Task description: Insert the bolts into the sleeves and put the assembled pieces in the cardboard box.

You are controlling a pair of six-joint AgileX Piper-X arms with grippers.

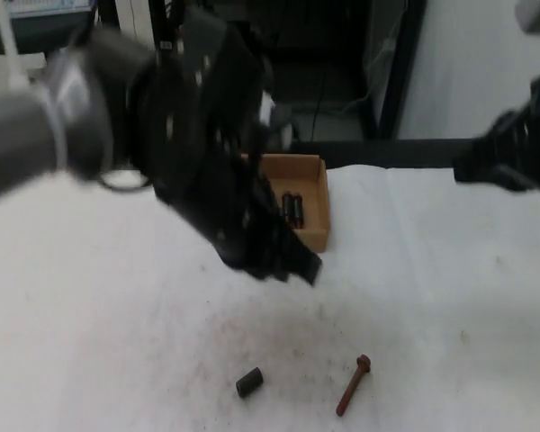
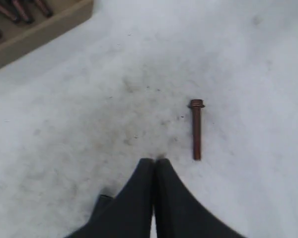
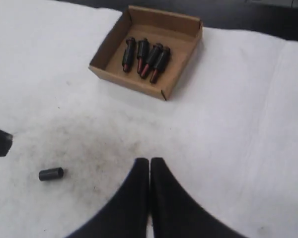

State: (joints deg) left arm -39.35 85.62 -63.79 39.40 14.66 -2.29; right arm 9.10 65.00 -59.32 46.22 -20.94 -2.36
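A: Your left claw hangs over the bench. Seen from above, the bolt lies at about 5 o'clock from it and the loose sleeve at about 7, both apart from it.

B: The bolt's long axis there runs from 1 to 7 o'clock, with the head at the 1 end. The cardboard box sits at 12 o'clock from your claw, and your right arm is well away at 2.

A: From your left wrist, the fingers are pressed together on nothing. The bolt lies just ahead and off to one side, its shank roughly along the claw's line and its head at the far end.

B: From your right wrist, the right claw is likewise closed and empty. The sleeve lies near it, and four assembled pieces lie side by side in the box beyond.

A: I judge your left claw the nearer to the bolt. You'd need to spread its fingers and probably turn them across the shank.
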